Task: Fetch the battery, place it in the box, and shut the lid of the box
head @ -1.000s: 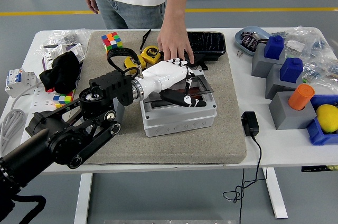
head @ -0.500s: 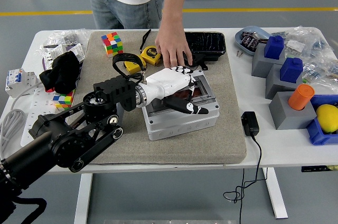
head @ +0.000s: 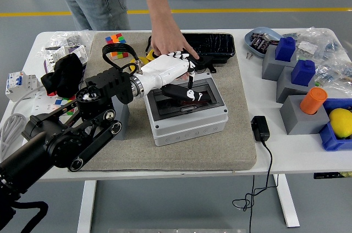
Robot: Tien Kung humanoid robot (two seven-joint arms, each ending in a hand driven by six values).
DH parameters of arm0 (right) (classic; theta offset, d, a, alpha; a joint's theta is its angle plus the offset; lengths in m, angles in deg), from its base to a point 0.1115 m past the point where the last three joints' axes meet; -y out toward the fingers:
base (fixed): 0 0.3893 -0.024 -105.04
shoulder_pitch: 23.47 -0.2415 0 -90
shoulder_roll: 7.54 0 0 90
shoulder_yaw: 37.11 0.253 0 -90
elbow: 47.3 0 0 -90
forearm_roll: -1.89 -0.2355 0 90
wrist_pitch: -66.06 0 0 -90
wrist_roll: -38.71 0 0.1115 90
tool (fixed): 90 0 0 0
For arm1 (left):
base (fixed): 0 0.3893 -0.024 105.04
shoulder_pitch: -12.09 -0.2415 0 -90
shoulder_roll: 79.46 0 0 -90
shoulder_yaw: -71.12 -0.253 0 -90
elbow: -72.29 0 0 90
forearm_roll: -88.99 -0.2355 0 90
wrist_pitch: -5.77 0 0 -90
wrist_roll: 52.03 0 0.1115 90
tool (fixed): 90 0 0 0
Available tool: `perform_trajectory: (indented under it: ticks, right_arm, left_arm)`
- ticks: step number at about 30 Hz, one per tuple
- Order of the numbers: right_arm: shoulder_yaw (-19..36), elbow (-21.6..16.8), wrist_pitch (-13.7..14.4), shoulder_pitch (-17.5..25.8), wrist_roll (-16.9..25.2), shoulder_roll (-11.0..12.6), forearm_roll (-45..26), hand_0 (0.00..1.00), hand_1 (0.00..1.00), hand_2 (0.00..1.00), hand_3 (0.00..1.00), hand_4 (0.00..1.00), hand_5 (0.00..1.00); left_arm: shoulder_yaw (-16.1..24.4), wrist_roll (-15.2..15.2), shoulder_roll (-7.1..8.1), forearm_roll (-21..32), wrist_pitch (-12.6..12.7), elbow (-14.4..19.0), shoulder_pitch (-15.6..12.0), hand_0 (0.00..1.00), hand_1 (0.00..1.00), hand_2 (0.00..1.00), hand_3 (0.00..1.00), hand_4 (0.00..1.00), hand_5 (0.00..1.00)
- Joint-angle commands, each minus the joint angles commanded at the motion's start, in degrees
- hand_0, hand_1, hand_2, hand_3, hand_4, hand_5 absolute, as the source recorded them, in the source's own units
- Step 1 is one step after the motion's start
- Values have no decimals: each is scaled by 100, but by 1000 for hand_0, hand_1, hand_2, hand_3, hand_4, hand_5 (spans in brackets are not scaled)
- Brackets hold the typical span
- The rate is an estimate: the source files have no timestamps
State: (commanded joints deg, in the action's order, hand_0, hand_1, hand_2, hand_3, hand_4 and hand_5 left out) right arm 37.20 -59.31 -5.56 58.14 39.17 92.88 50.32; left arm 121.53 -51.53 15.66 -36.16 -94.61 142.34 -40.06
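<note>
- The left hand (head: 177,76) is white with dark fingertips, and it reaches from the left over the far part of the grey box (head: 187,113).
- Its fingers (head: 187,93) are stretched out and only a little bent. They hold nothing that I can see, so I judge the hand as released.
- The fingertips lie over the lid (head: 186,98) of the box. The lid looks dark and flat in its frame, so I judge it is down or nearly down. I cannot tell if it is latched.
- The battery is not visible as a separate thing. Something dark shows through the lid, so it is probably already inside the box, but this is only a judgement.
- So 2 steps seem done, fetching and placing. The 3rd step, closing the lid, seems almost finished.
- A person's hand (head: 168,43) rests just behind the robot hand, on the grey mat (head: 231,150) beside a black tray (head: 217,43).
- The right hand of the robot is not in view.
</note>
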Motion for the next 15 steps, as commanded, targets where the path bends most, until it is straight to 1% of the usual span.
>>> perform_trajectory:
  ticks: [2, 3, 5, 6, 8, 9, 11, 12, 13, 14, 15]
  right_arm:
    - [5, 1, 1, 4, -5, 1, 8, 790, 739, 725, 777, 998, 998]
    - [4, 1, 0, 7, -7, 0, 10, 790, 739, 726, 777, 998, 998]
    - [14, 1, 0, 9, -11, -5, 20, 790, 739, 726, 777, 998, 998]
    - [19, 0, 0, 8, -10, -8, 22, 790, 739, 726, 777, 998, 998]
    - [14, -4, -2, 3, -9, -13, 18, 790, 739, 726, 777, 998, 998]
    - [23, -4, -3, 3, -10, -18, 22, 791, 739, 726, 777, 998, 998]
    - [51, -5, -8, 9, -9, -31, 32, 791, 739, 726, 777, 998, 998]
    - [58, -6, -11, 14, -9, -35, 33, 791, 739, 726, 777, 998, 998]
    - [86, -3, -17, 22, -11, -43, 47, 791, 739, 726, 777, 998, 998]
    - [103, -2, -20, 27, -12, -47, 55, 791, 739, 726, 777, 998, 998]
    - [113, -1, -22, 30, -12, -50, 59, 790, 739, 726, 777, 998, 998]
  left_arm:
    - [146, -21, -12, -46, 27, 28, -38, 998, 977, 811, 479, 998, 998]
    - [298, -45, -27, -100, 56, 69, -84, 998, 964, 809, 555, 998, 998]
    - [548, -100, -54, -157, 144, 157, -180, 998, 964, 809, 555, 998, 998]
    - [679, -157, -74, -167, 220, 221, -244, 998, 964, 809, 555, 998, 998]
    - [1097, -316, -135, -133, 457, 417, -435, 998, 964, 809, 555, 998, 998]
    - [1237, -371, -173, -88, 522, 479, -495, 998, 946, 875, 804, 998, 998]
    - [1664, -585, -302, 263, 730, 751, -760, 998, 946, 875, 804, 998, 998]
    - [1957, -726, -365, 547, 792, 905, -913, 998, 946, 875, 804, 998, 998]
    - [2180, -859, -415, 770, 817, 1034, -1049, 998, 946, 875, 804, 998, 998]
    - [2404, -935, -432, 993, 816, 1099, -1126, 998, 946, 875, 804, 998, 998]
    - [2665, -979, -439, 1254, 811, 1133, -1170, 929, 952, 953, 998, 998, 998]
